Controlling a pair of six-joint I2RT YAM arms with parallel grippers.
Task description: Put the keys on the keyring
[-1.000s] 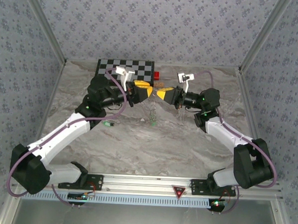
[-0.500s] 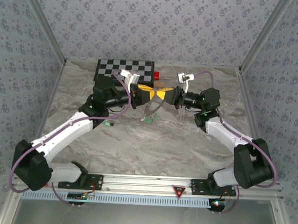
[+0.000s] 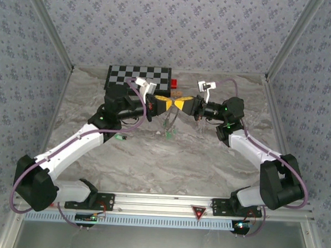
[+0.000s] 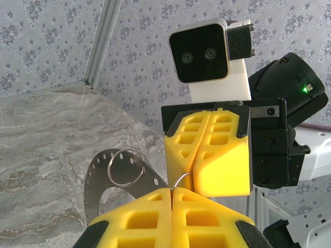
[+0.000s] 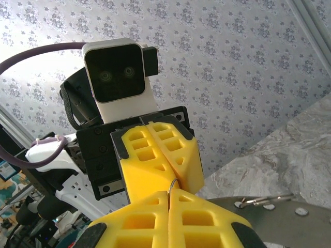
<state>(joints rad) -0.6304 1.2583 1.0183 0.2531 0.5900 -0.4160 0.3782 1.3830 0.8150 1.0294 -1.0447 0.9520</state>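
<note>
Threading step, by my reading: the left gripper (image 4: pixel 171 196) and right gripper (image 4: pixel 193 173) meet tip to tip above the worktop's middle, nearer its far edge, both clamped on one thin wire loop (image 4: pixel 181 178). The keyring (image 4: pixel 98 178) and green keys (image 3: pixel 169 134) dangle beneath. Next calls for gently prying that loop apart

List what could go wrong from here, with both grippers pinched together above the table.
1. The left gripper and right gripper are both shut on one thin wire loop, their fingertips almost touching. Pulling apart could bend it or slip it free.
2. The keyring seems to hang from that wire, so a slip would likely drop it.
</note>
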